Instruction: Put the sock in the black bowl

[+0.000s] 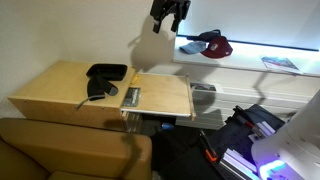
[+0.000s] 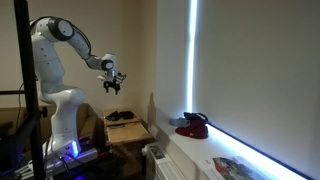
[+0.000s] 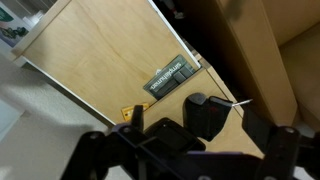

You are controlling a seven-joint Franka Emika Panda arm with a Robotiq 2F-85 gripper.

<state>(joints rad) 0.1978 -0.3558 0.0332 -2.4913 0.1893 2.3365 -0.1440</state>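
Observation:
The sock (image 1: 99, 90) is a small dark piece of fabric lying on the light wooden table (image 1: 60, 90), just in front of the black bowl (image 1: 106, 71). In the wrist view the sock (image 3: 210, 113) lies beside the bowl (image 3: 163, 137), touching or almost touching it. In an exterior view both show only as dark shapes on the table (image 2: 121, 117). My gripper (image 1: 168, 14) hangs high above the table, far from both, open and empty. It also shows in an exterior view (image 2: 112, 87). In the wrist view its fingers (image 3: 185, 160) are spread wide.
A dark packet with a label (image 1: 131, 96) lies in the table's open drawer (image 1: 165, 95). Dark red, black and light blue caps and a magazine (image 1: 280, 63) lie on the lit window sill. A brown sofa (image 1: 70, 150) stands in front of the table.

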